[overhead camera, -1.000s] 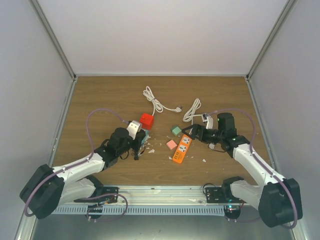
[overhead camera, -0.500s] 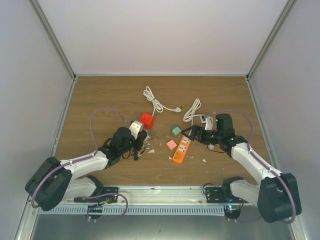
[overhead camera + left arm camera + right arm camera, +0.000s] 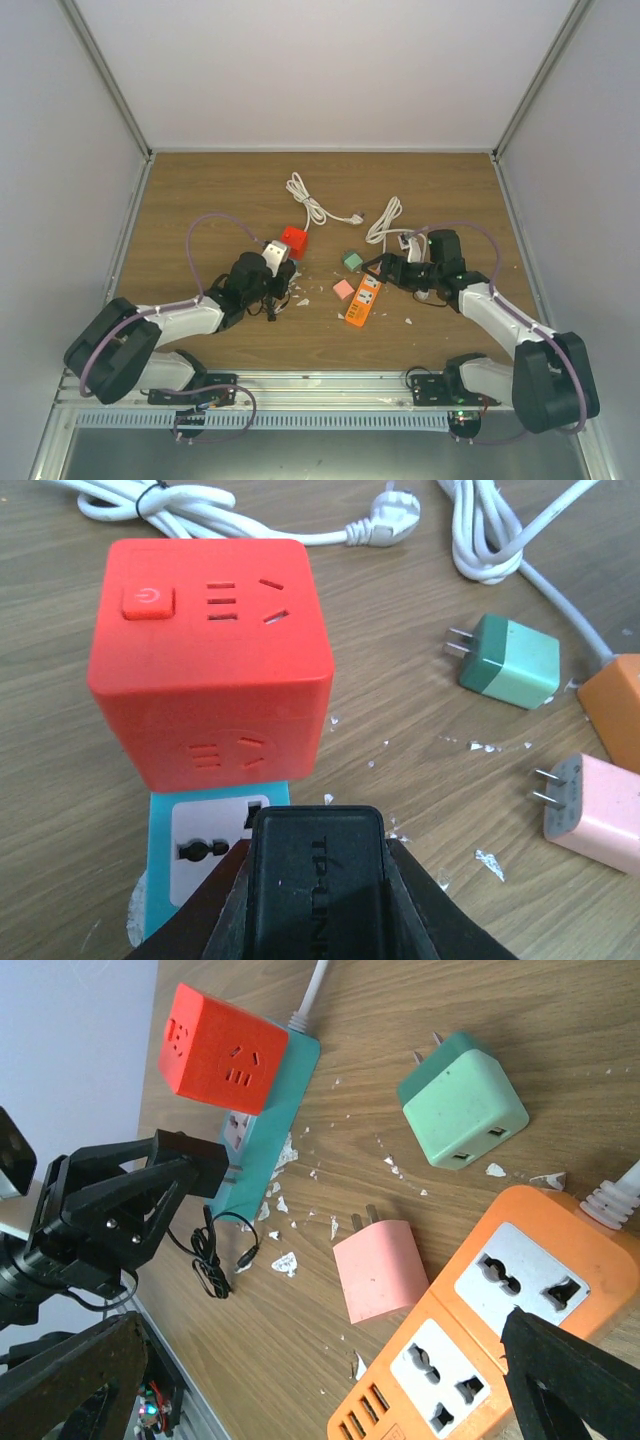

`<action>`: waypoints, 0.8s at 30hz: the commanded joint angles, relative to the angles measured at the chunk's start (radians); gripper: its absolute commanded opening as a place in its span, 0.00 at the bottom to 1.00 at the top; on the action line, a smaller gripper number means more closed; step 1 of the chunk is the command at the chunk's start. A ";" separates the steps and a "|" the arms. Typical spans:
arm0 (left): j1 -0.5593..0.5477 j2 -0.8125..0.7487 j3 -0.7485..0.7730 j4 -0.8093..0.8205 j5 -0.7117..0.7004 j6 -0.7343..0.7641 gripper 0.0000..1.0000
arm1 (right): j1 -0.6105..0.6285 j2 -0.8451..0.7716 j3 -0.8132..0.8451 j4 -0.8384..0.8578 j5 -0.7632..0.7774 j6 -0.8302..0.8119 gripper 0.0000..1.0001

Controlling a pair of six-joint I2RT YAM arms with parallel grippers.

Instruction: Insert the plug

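My left gripper (image 3: 316, 860) is shut on a black TP-Link plug adapter (image 3: 316, 900). It holds the adapter just over the near end of a teal power strip (image 3: 205, 845), partly covering a white socket face. A red cube socket (image 3: 210, 660) sits on the strip just beyond. In the top view the left gripper (image 3: 274, 284) is beside the red cube (image 3: 293, 241). My right gripper (image 3: 320, 1325) is open and empty over the orange power strip (image 3: 500, 1330) and the pink adapter (image 3: 385, 1270). It also shows in the top view (image 3: 386, 268).
A green adapter (image 3: 462, 1098) lies beyond the pink one. Two coiled white cables (image 3: 315, 205) (image 3: 385, 222) lie at the back. A thin black cord (image 3: 215, 1260) trails from the black adapter. White scraps litter the wood. Walls enclose the table.
The left arm has drawn in, and its gripper with the black adapter sits slightly lower by the red cube. The right gripper has edged down over the orange strip.
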 commanded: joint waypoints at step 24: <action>0.083 0.029 0.098 0.027 0.006 0.058 0.00 | -0.008 0.084 -0.018 0.078 -0.036 -0.024 0.98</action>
